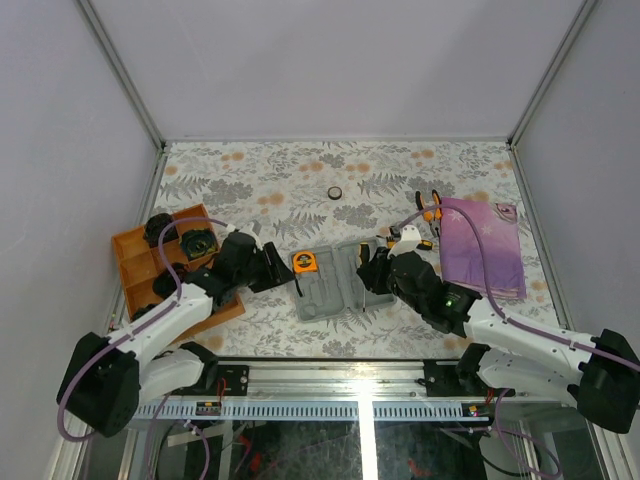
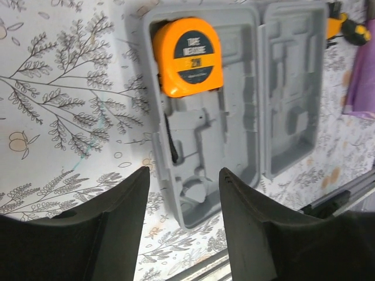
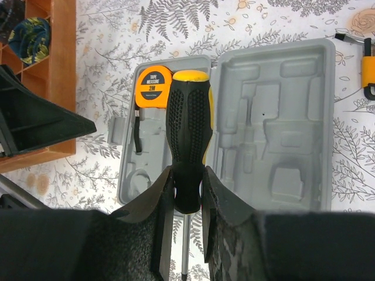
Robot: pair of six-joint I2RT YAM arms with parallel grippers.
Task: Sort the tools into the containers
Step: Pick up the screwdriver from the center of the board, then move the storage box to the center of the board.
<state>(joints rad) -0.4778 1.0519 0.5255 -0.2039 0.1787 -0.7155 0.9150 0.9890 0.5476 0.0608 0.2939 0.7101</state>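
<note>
The grey hinged case [image 1: 340,285] lies open in the middle of the table. The orange tape measure [image 2: 188,57] sits in the top corner of its left half [image 2: 205,146]. My left gripper [image 2: 183,181] hangs open just off that half's left side, nothing between its fingers. My right gripper [image 3: 187,187] is shut on the black-and-yellow screwdriver [image 3: 187,129], handle pointing away over the case's hinge [image 3: 214,134], shaft hanging down. The orange-and-black pliers [image 1: 430,208] lie beside the purple cloth [image 1: 482,245]. A small black tape ring [image 1: 335,192] lies farther back.
An orange wooden tray [image 1: 160,265] with dark items stands at the left, close behind my left arm. A small orange, white and black item [image 1: 410,237] lies between the case and the cloth. White walls enclose the floral table.
</note>
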